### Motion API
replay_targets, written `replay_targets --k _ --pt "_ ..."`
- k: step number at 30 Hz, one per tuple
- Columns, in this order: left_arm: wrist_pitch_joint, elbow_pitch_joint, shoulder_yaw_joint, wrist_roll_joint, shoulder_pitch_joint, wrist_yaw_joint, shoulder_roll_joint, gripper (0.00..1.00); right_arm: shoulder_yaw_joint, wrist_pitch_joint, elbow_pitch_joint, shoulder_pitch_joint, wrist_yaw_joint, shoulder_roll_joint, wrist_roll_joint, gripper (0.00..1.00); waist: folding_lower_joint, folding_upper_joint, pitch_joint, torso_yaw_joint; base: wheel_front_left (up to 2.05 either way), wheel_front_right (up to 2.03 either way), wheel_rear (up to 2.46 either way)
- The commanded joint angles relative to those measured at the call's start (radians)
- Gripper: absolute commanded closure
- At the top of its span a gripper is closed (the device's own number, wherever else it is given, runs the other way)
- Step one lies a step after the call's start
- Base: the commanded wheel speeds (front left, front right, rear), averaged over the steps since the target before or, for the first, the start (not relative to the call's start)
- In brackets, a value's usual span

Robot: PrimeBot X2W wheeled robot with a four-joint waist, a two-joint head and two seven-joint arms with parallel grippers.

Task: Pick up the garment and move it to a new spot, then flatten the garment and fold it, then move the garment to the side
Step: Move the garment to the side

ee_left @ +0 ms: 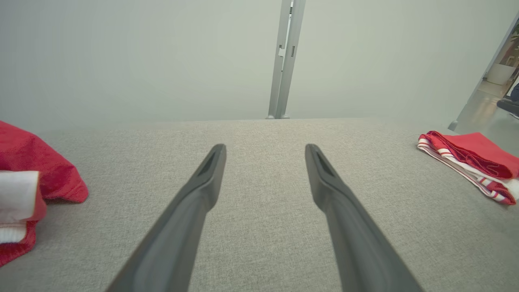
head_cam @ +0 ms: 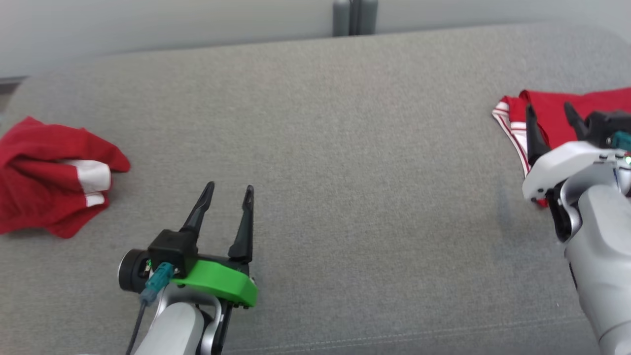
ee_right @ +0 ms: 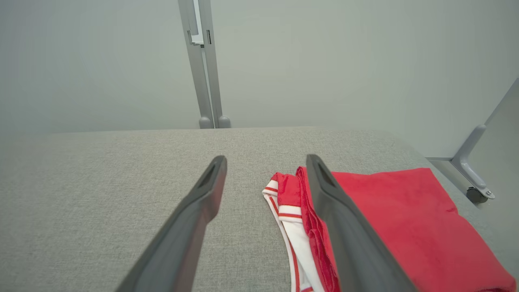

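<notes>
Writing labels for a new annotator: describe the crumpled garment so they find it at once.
Start at the grey fabric surface and go to its far left edge, left of the left gripper. The crumpled garment lies there, a red heap with white bands. Unlike the other red garment at the right, it is bunched, not folded flat.

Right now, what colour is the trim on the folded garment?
The trim is white with thin red stripes; the right wrist view shows it best.
</notes>
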Motion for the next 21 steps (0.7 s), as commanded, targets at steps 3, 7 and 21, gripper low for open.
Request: replay_targets --k 3,7,21 --pt "-0.003 0.042 0.05 -0.019 0.034 0.016 0.0 0.0 -0.016 -0.009 -0.089 0.093 -0.001 0.027 0.04 0.0 0.0 0.0 -0.136 0.094 0.0 0.0 0.0" --pt "-0.001 0.095 0.088 -0.029 0.058 0.007 0.015 0.0 -0.032 -0.011 -0.197 0.199 -0.001 0.076 0.055 0.0 0.0 0.0 -0.172 0.109 0.0 0.0 0.0" --pt "-0.002 0.117 0.142 -0.024 0.152 -0.038 0.095 0.0 -0.033 0.089 -0.521 0.541 -0.001 0.191 -0.015 0.0 0.0 0.0 -0.235 0.113 0.0 0.0 0.0"
